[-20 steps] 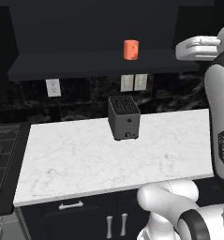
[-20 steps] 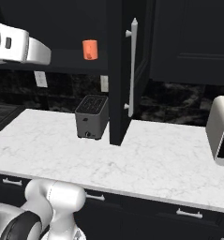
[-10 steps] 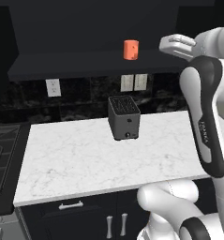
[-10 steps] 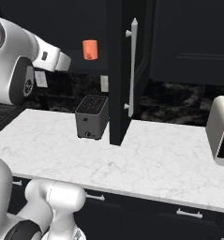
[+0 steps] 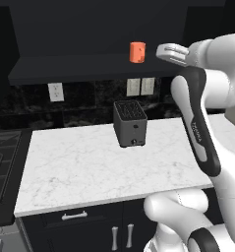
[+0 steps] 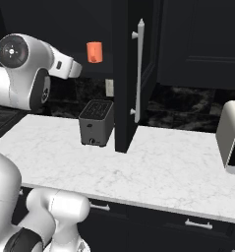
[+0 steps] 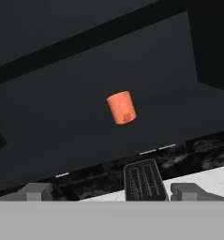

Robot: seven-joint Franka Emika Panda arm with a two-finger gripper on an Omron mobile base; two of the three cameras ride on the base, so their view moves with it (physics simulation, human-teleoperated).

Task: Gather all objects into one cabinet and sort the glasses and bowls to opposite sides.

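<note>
Arm raised high, forearm upright, wrist bent so the hand points level into the open upper cabinet (image 6: 124,74). Claw (image 5: 169,52) spread wide, nothing between the fingers, just right of the salmon-orange cup (image 5: 137,52) but apart from it. Cup stands upright on the cabinet shelf (image 5: 74,66), above the black toaster (image 5: 130,123), which sits toward the back of the white marble table (image 5: 89,172).

Right base view: the tall black door (image 6: 133,64) swung open with its long silver bar handle (image 6: 138,69), plus a white appliance (image 6: 232,138) at the table's right end; the claw's tip can't be made out there against the dark cabinet. Left base view: stove edge (image 5: 3,167) at left, wall outlets (image 5: 55,91) above and drawer handle (image 5: 73,215) below the table. Hand view: cup (image 7: 121,107) centred ahead and tilted by camera roll, toaster slots (image 7: 144,180) between the two fingertips (image 7: 36,191), set far apart.
</note>
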